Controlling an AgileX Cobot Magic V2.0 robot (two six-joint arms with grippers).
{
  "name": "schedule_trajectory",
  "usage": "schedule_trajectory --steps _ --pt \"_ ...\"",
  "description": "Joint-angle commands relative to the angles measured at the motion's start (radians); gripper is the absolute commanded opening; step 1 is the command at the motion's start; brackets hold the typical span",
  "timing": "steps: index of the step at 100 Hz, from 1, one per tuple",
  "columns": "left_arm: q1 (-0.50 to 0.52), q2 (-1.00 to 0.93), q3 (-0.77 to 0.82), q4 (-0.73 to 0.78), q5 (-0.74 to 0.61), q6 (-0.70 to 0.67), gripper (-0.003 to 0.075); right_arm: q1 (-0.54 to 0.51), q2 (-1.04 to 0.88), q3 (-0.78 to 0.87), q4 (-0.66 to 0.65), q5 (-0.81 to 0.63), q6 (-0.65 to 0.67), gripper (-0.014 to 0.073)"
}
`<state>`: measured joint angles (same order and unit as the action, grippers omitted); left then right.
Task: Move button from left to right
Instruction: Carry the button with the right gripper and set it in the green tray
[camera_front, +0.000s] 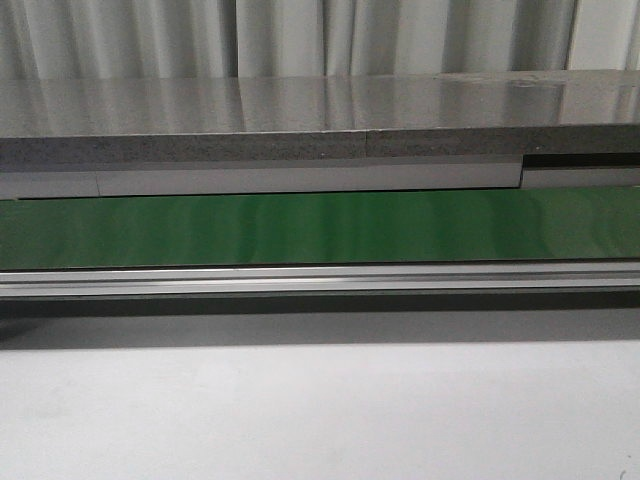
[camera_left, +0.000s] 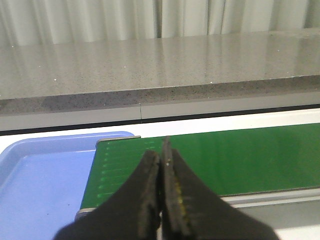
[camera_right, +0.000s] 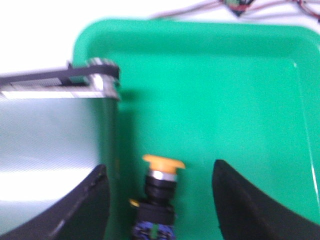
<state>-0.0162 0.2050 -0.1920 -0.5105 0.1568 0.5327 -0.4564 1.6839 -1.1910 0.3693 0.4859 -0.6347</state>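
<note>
The button lies in the green tray just off the end of the conveyor belt, between the wide-spread jaws of the right gripper, which touch nothing, so I'd judge it already delivered to the right side. Only the right wrist view shows any of this; the front view catches bare belt and table, while the left wrist view shows the left gripper pressed closed and empty over the belt's other end beside a blue tray.

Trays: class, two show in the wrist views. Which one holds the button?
The green tray under the right gripper holds the button; the blue tray shows nothing inside.
</note>
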Motion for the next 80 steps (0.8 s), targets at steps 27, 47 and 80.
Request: schedule_trajectory --steps 27,47,80 --pt "-0.009 0.011 -0.029 -0.011 -0.068 0.001 -0.0019 0.087 -0.239 -0.028 0.151 -0.046 0.001 0.0457" --pt "-0.009 0.011 -0.029 -0.011 -0.068 0.001 -0.0019 0.24 -0.366 0.022 0.155 -0.078 0.001 0.0457" --pt "-0.009 0.011 -0.029 -0.011 -0.068 0.001 -0.0019 0.426 -0.649 0.335 0.189 -0.264 0.001 0.0457"
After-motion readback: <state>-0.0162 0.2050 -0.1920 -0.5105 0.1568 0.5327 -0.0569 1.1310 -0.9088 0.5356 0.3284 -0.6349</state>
